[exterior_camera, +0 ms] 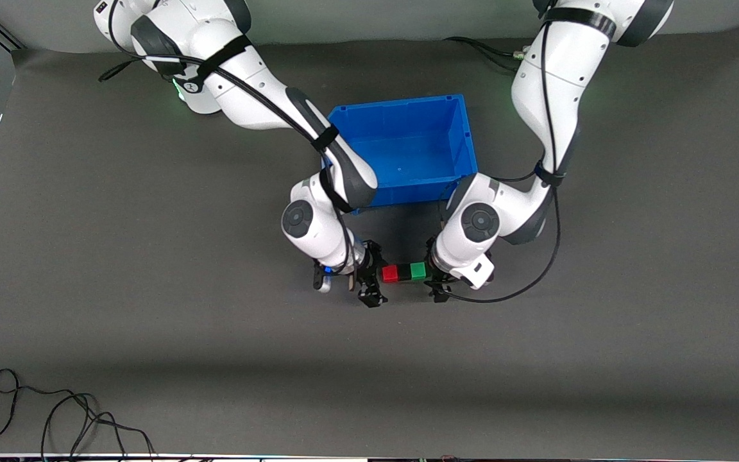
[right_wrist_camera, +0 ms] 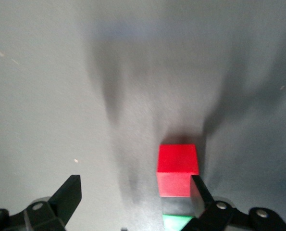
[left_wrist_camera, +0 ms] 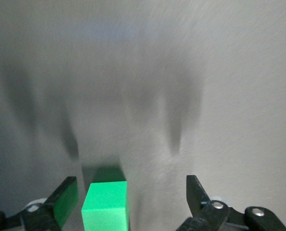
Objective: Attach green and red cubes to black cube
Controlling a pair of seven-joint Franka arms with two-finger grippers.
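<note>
Both tools released beside the joined cubes

The left tool [exterior_camera: 439, 282] and right tool [exterior_camera: 369, 282] stand spread wide, holding nothing, flanking the row at lower centre: red cube [exterior_camera: 390, 273], black cube [exterior_camera: 404, 272], green cube [exterior_camera: 417, 271] touching, apparently already attached.

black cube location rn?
Front view: the black cube sits on the table sandwiched between the red cube and green cube, nearer the front camera than the blue bin.

Even overhead light, soft shadows on the table [exterior_camera: 151, 321]; wrist views seem motion-blurred.
</note>
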